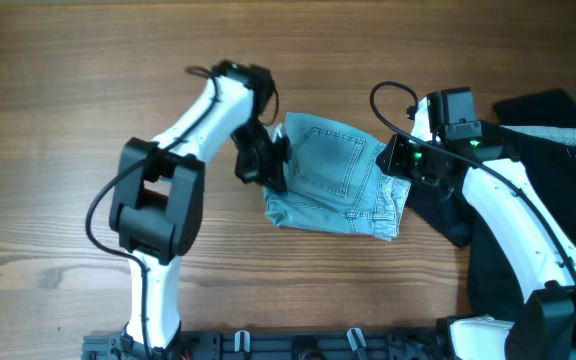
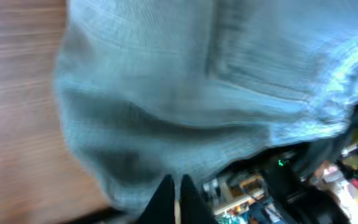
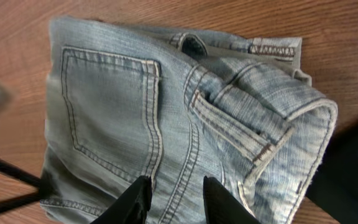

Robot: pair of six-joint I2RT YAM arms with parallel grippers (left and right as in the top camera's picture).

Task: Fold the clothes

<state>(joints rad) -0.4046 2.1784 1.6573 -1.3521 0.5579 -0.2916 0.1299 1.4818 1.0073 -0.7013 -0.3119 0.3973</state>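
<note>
The folded denim shorts [image 1: 333, 178] lay on the wooden table [image 1: 68, 80], just beside the black garment [image 1: 548, 130]. The left gripper [image 2: 175, 190] was closed on the shorts' edge, on the side away from that garment. The right gripper [image 3: 176, 199] was partly open over the shorts and held nothing.

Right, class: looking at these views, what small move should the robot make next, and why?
Probably lower the right tool onto the denim shorts to pin them. It is open over the denim, while the left tool seems pinched on the left edge, and the waistband end bulges, so the bundle could slip on the table.
</note>
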